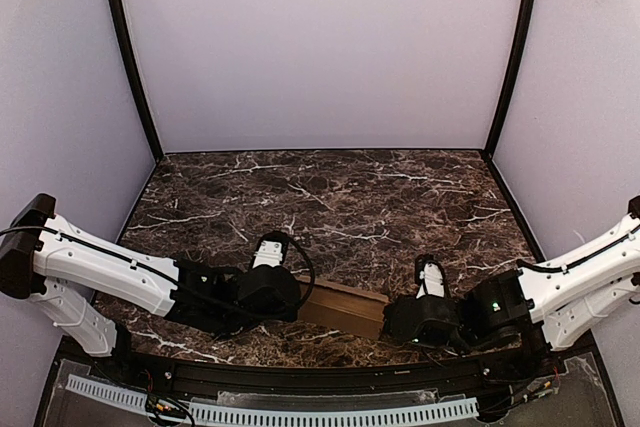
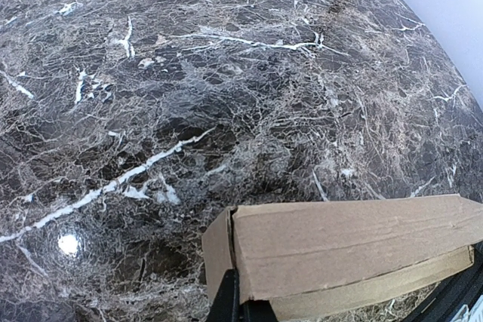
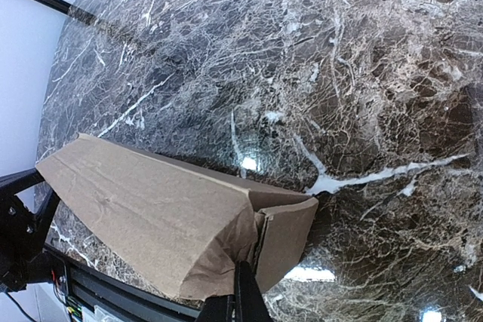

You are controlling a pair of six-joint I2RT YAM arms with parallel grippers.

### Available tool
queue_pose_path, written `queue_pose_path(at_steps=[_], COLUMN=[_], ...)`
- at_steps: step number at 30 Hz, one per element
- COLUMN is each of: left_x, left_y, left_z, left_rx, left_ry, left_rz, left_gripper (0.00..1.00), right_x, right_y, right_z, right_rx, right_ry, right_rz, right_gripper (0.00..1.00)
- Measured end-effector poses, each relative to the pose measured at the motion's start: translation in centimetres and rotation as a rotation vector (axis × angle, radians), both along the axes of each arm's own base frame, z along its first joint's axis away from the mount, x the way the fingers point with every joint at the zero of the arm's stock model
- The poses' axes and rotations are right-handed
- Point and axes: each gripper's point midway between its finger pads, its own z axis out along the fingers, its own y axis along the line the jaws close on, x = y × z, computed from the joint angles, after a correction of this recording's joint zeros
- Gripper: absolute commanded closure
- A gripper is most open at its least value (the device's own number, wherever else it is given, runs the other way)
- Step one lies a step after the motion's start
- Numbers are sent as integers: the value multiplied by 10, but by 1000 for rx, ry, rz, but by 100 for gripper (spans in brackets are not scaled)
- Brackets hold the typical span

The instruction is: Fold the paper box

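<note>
Left fingers (image 2: 226, 303) and right fingers (image 3: 243, 295) pinch shut on opposite ends of the paper box (image 1: 343, 307), which lies near the tabletop (image 1: 330, 197) front edge; the ends seem mid-fold, so next comes pressing each flap home

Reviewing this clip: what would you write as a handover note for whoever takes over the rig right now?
Left hand: shut, pinching the left end of the paper box.
Right hand: shut, pinching the box's right end, beside its end flap.
Box: lies on the table near the front edge, spanning the gap between the two hands.
Done: the body looks folded over into a long, narrow shape.
Left: the flaps at both ends stand open and are not yet tucked in; closing them appears to be the remaining work.
</note>
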Motion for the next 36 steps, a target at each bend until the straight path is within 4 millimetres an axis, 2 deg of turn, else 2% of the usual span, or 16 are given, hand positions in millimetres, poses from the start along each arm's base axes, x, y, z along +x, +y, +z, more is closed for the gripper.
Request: queue_pose_path(at_steps=[7, 8, 10, 12, 14, 17, 19, 22, 27, 36], left_x=[0, 0, 0, -1, -2, -1, 0, 1, 1, 2], left_y=[-1, -1, -2, -3, -4, -2, 1, 3, 5, 6], left_z=[0, 0, 0, 0, 0, 0, 0, -1, -1, -1], left_rx=[-3, -5, -7, -10, -13, -7, 3, 10, 16, 23], left_ry=[0, 1, 3, 5, 7, 5, 0, -4, -9, -12], left_rz=[0, -1, -3, -6, -9, -5, 3, 10, 14, 17], left_gripper=[100, 100, 100, 100, 100, 100, 99, 100, 100, 100], right_x=[-2, -3, -4, -7, -9, -14, -16, -16, -13, 0], right_y=[-1, 0, 0, -4, -9, -24, -48, -63, -63, -37], right_z=[1, 3, 7, 7, 6, 2, -7, -6, 11, 60], right_rx=[6, 3, 2, -23, -50, -115, -218, -277, -260, -138], right_ry=[4, 6, 13, 23, 33, 57, 67, 62, 31, -78], right_rz=[-13, -12, -12, -5, 0, 9, 12, 20, 46, 141], right_gripper=[98, 92, 88, 79, 74, 71, 71, 70, 62, 64])
